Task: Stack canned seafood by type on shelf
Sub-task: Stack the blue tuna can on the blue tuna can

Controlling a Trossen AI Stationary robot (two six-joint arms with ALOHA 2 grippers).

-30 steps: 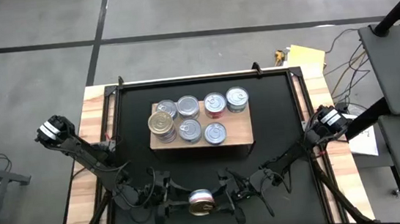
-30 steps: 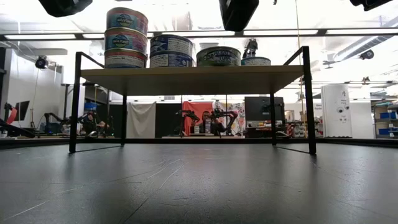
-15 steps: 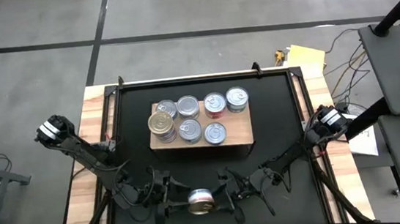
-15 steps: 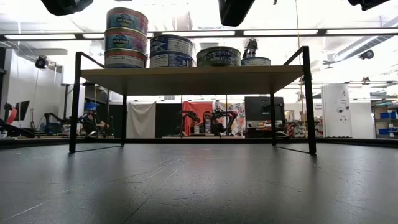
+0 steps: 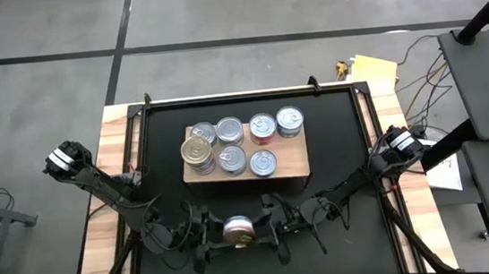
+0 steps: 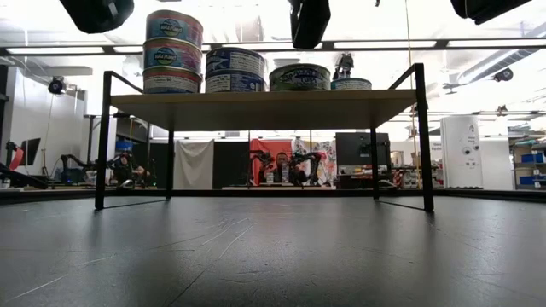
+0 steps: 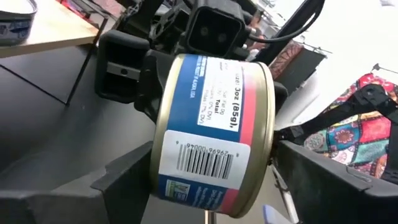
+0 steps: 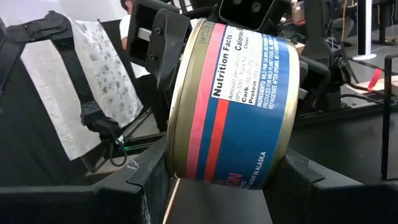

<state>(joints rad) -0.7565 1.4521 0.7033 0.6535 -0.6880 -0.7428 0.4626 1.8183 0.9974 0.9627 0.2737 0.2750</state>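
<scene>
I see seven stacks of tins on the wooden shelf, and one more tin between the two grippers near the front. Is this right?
Yes: the high view shows seven stacks on the shelf. One more tin is indeed between the left gripper and the right gripper.

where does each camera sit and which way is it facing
High: overhead, looking straight down; both arms, shelf, can between grippers.
Low: tabletop height, level under the shelf; arm parts at top.
Left wrist: looks past the can toward the right arm.
Right wrist: same can, opposite side.
All but low share the can.
</scene>
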